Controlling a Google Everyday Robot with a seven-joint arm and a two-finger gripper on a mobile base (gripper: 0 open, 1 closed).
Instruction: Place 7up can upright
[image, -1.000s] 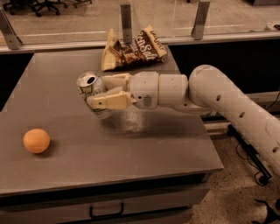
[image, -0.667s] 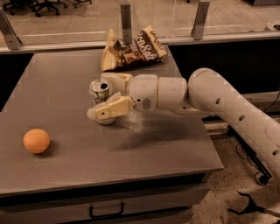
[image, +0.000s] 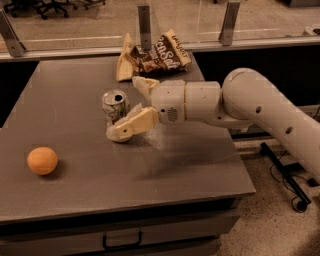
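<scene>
7up can (image: 115, 106) named first, then the rest by bulk. Grey table (image: 175, 170) across most of the view, bearing everything. White arm (image: 250, 100) reaching in from the right, low over the tabletop. Brown snack bag (image: 155, 57) crumpled at the far edge, just behind the wrist. Gripper (image: 124, 107) at the arm's end, fingers spread apart and straddling the can: far finger (image: 140, 84) clear of it behind, near finger (image: 127, 127) in front by its upper part, touching or just beside, cannot tell which. Orange ball (image: 42, 160) well apart at the near left. Last, the can itself: upright mid-table between the two fingers, pull-tab top up, apparently resting on its own base

Looks nearly done, with only the retreat left to make. Main risk: catching the can on the way out. Could be dragged or tipped by the near finger, so close to its upper part, on any sideways pull or swing toward the ball. Easy to topple, being light by the look of it. Safer to back away along the arm's own line, fingers wide — or to rise straight up first
</scene>
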